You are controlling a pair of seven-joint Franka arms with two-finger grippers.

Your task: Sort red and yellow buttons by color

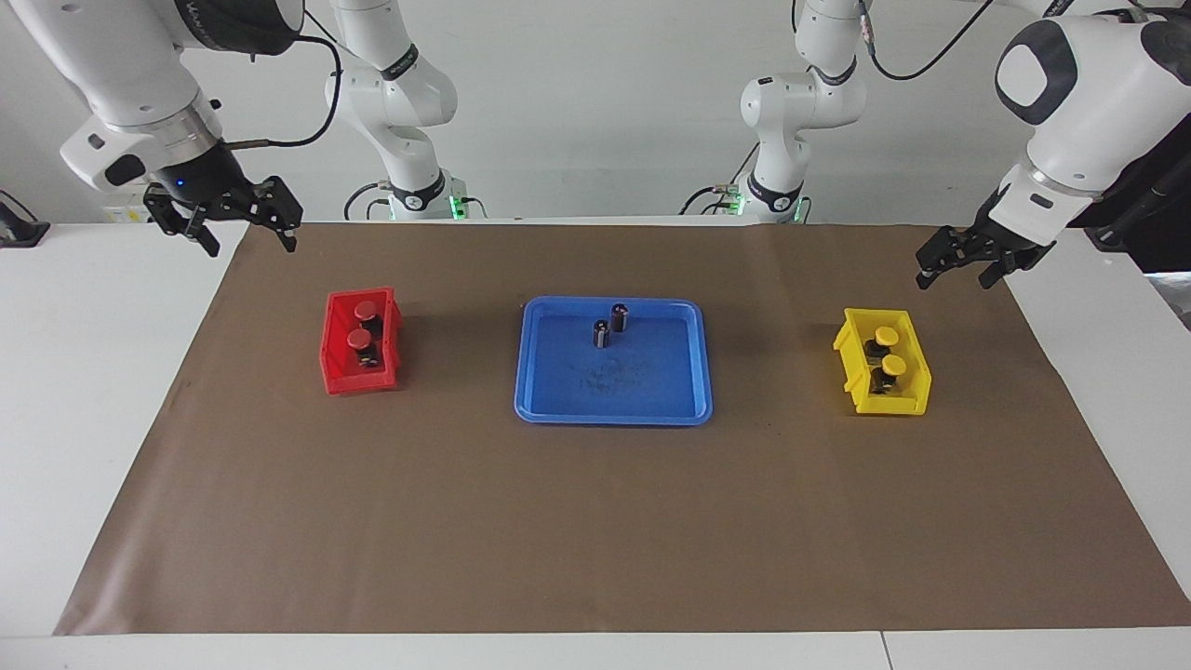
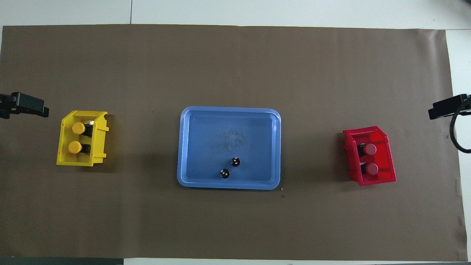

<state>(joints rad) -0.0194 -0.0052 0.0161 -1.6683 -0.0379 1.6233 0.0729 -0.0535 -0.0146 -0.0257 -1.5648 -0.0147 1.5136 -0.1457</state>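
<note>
Two yellow buttons (image 1: pixel 890 349) (image 2: pixel 76 137) stand side by side in the yellow bin (image 1: pixel 851 368) (image 2: pixel 98 147). Two red buttons (image 1: pixel 364 325) (image 2: pixel 370 158) stand in the red bin (image 1: pixel 335 368) (image 2: pixel 386 147). My left gripper (image 1: pixel 954 275) hangs open and empty in the air over the mat's edge at the left arm's end, apart from the yellow bin; one of its fingers (image 2: pixel 29 106) shows in the overhead view. My right gripper (image 1: pixel 251 244) waits open and empty, raised over the mat's corner at the right arm's end.
A blue tray (image 1: pixel 558 391) (image 2: pixel 191 147) lies mid-table between the two bins, holding two dark capless cylinders (image 1: pixel 611 325) (image 2: pixel 230 167) near its robot-side rim. A brown paper mat (image 1: pixel 595 521) covers the table.
</note>
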